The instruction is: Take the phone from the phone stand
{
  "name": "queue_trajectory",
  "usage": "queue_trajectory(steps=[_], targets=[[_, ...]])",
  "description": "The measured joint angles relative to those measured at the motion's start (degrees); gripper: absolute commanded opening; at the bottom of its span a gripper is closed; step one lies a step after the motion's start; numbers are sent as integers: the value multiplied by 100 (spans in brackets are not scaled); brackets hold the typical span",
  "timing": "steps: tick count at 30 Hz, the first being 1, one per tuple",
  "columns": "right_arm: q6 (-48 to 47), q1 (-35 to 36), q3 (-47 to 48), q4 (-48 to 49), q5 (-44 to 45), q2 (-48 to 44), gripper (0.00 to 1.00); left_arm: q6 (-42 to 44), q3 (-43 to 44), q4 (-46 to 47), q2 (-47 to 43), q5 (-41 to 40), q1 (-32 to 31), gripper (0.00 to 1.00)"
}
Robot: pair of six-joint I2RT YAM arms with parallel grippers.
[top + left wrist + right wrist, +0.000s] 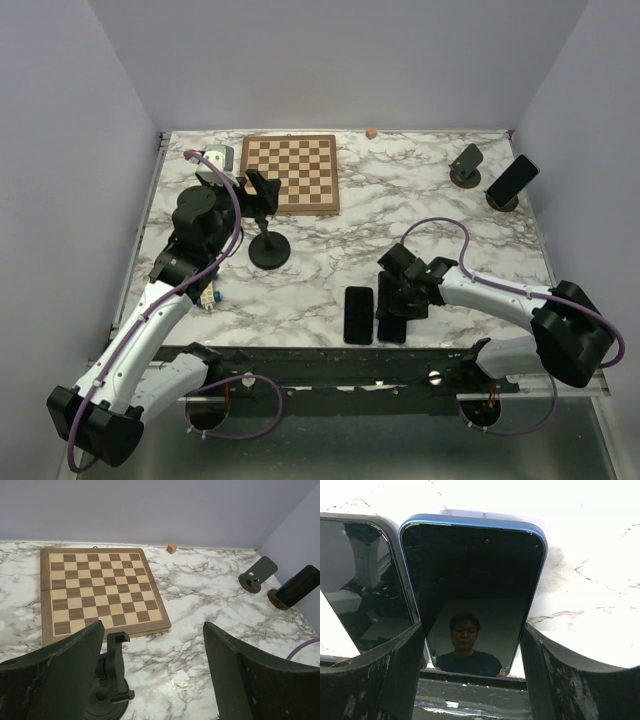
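Note:
An empty black phone stand stands in front of the chessboard; in the left wrist view it sits just by my left finger. My left gripper is open and empty above it. A blue-edged phone lies flat, screen up, near the table's front edge. My right gripper is closed on that phone's near end, its fingers against both side edges. A second dark phone lies flat just left of it.
At the back right a stand holds another dark phone, with an empty stand beside it. A wooden chessboard lies at the back left. A small wooden cube sits at the back edge.

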Motion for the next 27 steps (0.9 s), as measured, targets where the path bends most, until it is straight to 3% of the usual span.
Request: queue_trajectory(steps=[7, 19, 23, 27], targets=[[96, 48, 0, 4, 35, -4, 58, 0, 0, 0, 2, 0, 0, 88], [157, 138, 2, 0, 72, -13, 84, 0, 0, 0, 2, 0, 0, 88], [214, 166, 9, -50, 105, -63, 100, 0, 0, 0, 2, 0, 0, 88], [236, 181, 142, -186, 177, -214, 100, -2, 0, 0, 2, 9, 0, 88]])
